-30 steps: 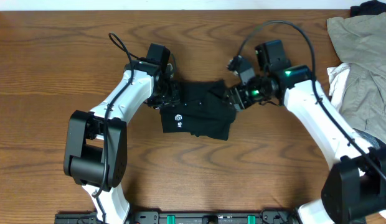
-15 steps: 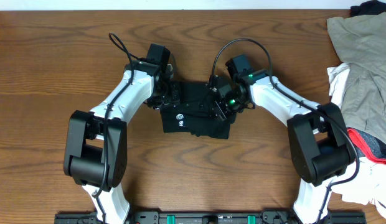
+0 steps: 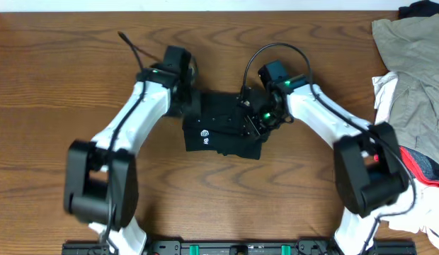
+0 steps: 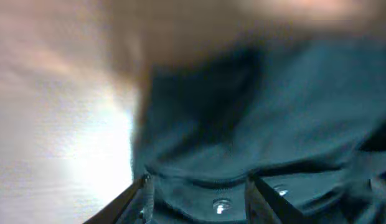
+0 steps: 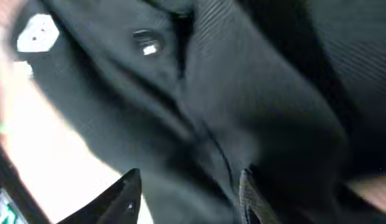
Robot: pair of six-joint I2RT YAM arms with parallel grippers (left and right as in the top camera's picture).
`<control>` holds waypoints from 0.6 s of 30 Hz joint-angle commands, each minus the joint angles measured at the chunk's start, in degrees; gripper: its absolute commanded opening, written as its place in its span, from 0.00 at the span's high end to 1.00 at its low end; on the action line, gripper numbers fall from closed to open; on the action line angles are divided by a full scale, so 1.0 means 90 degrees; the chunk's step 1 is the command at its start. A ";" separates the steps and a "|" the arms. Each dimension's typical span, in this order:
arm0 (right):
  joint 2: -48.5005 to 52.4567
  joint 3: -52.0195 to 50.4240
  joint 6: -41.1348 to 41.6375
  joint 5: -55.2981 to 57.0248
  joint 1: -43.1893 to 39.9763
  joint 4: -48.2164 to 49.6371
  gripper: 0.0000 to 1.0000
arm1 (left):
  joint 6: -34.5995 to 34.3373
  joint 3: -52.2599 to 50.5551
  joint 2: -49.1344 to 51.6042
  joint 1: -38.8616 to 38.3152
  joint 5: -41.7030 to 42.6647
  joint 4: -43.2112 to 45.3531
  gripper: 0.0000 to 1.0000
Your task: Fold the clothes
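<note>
Long black soft-fabric garment (image 3: 223, 134) sits near the brown wooden table's (image 3: 64, 64) middle. Left gripper (image 4: 198, 186) and right gripper (image 5: 185, 183) flank it — fingers part-spread over cloth, clamping unconfirmed — presumably staging a fold.

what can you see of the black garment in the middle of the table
The black garment lies bunched into a rough rectangle on the wooden table. Its fabric looks soft, matte and creased, with a small white logo near its left edge. The left gripper is at its far left corner, the right gripper on its right side, both open over the cloth.
</note>
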 commanded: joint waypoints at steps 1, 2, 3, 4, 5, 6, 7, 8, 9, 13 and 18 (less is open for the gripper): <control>-0.0945 0.0301 0.0041 0.0119 0.0083 -0.0100 0.49 | 0.0998 0.0228 -0.0590 0.0032 -0.0699 0.0673 0.52; -0.1073 0.0301 0.0041 0.0124 0.0121 -0.0141 0.46 | 0.1192 0.0226 -0.0590 0.0032 -0.0697 0.0940 0.52; -0.1192 0.0301 0.0044 0.0117 0.0160 -0.0189 0.42 | 0.1362 0.0211 -0.0566 0.0032 -0.0697 0.1217 0.52; -0.1248 0.0301 0.0044 0.0119 0.0197 -0.0238 0.41 | 0.1547 0.0185 -0.0500 0.0032 -0.0695 0.1540 0.52; -0.1270 0.0301 0.0044 0.0119 0.0240 -0.0296 0.41 | 0.1649 0.0170 -0.0413 0.0032 -0.0695 0.1795 0.52; -0.1268 0.0299 0.0046 0.0117 0.0277 -0.0352 0.40 | 0.1710 0.0168 -0.0313 0.0032 -0.0695 0.2016 0.52; -0.1224 0.0291 0.0046 0.0117 0.0328 -0.0420 0.40 | 0.1775 0.0168 -0.0146 0.0032 -0.0692 0.2256 0.53; -0.1190 0.0287 0.0046 0.0117 0.0369 -0.0476 0.40 | 0.1775 0.0168 -0.0024 0.0032 -0.0692 0.2385 0.52; -0.1137 0.0284 0.0046 0.0117 0.0415 -0.0527 0.40 | 0.1773 0.0168 0.0121 0.0032 -0.0685 0.2506 0.52; -0.0884 0.0282 0.0075 0.0114 0.0629 -0.0593 0.39 | 0.1773 0.0168 0.0733 0.0032 -0.0340 0.2684 0.44; -0.0430 0.0282 0.0068 0.0328 0.0799 -0.0493 0.35 | 0.1666 0.0168 0.1375 0.0029 0.0068 0.2433 0.44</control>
